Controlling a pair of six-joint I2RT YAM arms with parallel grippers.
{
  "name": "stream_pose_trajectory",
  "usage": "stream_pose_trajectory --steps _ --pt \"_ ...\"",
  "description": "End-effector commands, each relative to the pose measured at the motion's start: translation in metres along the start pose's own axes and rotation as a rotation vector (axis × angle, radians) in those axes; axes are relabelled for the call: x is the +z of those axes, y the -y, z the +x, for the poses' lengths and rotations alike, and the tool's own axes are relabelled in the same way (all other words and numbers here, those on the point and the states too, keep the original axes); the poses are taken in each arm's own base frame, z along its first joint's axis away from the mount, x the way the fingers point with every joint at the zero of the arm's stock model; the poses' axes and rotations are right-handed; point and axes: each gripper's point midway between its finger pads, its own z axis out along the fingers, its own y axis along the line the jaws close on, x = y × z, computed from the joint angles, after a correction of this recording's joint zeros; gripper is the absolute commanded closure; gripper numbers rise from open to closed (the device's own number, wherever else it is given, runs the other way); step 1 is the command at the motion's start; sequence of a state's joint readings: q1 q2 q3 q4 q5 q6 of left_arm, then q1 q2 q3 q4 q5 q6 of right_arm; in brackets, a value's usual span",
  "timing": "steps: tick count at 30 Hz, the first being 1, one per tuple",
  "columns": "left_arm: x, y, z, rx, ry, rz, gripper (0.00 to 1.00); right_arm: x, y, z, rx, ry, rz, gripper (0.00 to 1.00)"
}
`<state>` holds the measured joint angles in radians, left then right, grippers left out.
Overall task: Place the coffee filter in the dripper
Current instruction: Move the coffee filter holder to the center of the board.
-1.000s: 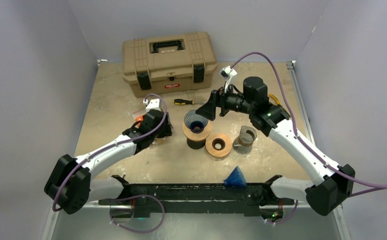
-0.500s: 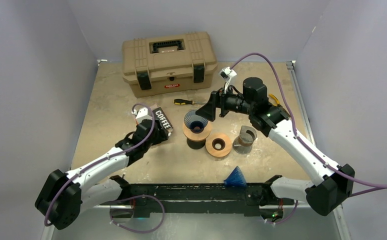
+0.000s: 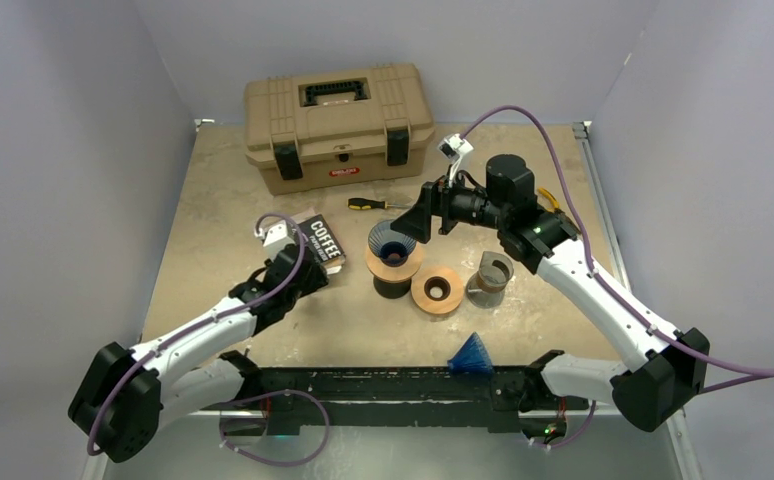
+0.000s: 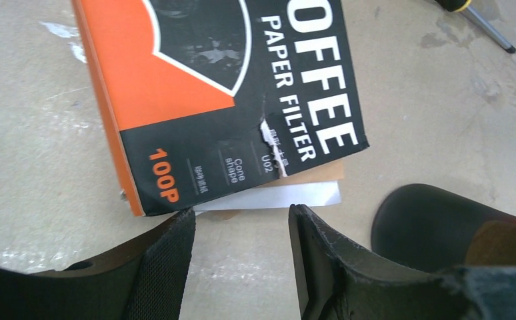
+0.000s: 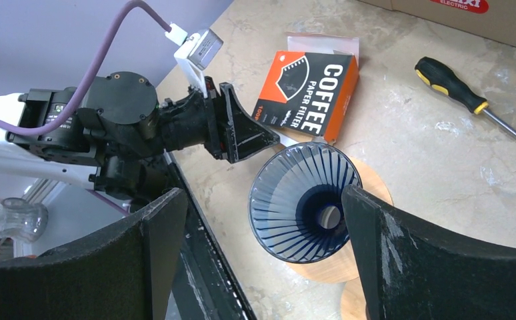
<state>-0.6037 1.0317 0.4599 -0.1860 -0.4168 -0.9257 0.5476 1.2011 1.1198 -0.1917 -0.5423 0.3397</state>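
Note:
The orange-and-black coffee filter box (image 3: 321, 243) (image 4: 229, 100) lies flat on the table, left of the dripper. A white strip of paper (image 4: 269, 198) and a brown paper edge (image 4: 312, 173) stick out at its torn near end. My left gripper (image 3: 306, 268) (image 4: 240, 217) is open just short of that end, with nothing between its fingers. The blue ribbed dripper (image 3: 391, 243) (image 5: 305, 200) sits empty on a wooden stand (image 3: 412, 263). My right gripper (image 3: 418, 215) (image 5: 262, 193) hovers wide open over the dripper, one finger on each side of it.
A tan toolbox (image 3: 338, 125) stands at the back, with a screwdriver (image 3: 378, 203) (image 5: 452, 83) in front of it. A second wooden ring (image 3: 437, 289) and a glass coffee server stand right of the dripper. A blue cone (image 3: 471, 353) rests near the front rail.
My left arm has drawn back toward the near left, uncovering the filter box it was over. Its jaws have narrowed a little. The right arm has not moved.

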Motion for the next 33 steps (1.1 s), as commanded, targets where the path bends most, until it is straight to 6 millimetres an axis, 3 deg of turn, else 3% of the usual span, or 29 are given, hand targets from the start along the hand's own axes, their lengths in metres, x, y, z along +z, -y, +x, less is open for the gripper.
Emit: stream_pose_trajectory --steps 1,9,19,26,33 --pt "-0.004 -0.022 -0.008 0.001 0.043 -0.086 0.47 -0.004 -0.007 -0.013 -0.031 0.049 -0.028 0.1" --pt "-0.004 -0.039 -0.032 -0.011 0.106 -0.141 0.47 -0.001 -0.007 -0.014 -0.024 0.054 -0.032 0.1" --pt "0.012 -0.058 -0.072 -0.009 0.179 -0.208 0.44 -0.002 -0.007 -0.012 -0.021 0.047 -0.032 0.1" --pt "0.028 -0.04 -0.088 -0.01 0.163 -0.151 0.42 -0.002 -0.008 -0.011 -0.022 0.039 -0.035 0.1" --pt "0.021 -0.03 -0.083 -0.038 0.122 -0.086 0.41 -0.004 -0.009 -0.008 -0.019 0.028 -0.039 0.1"
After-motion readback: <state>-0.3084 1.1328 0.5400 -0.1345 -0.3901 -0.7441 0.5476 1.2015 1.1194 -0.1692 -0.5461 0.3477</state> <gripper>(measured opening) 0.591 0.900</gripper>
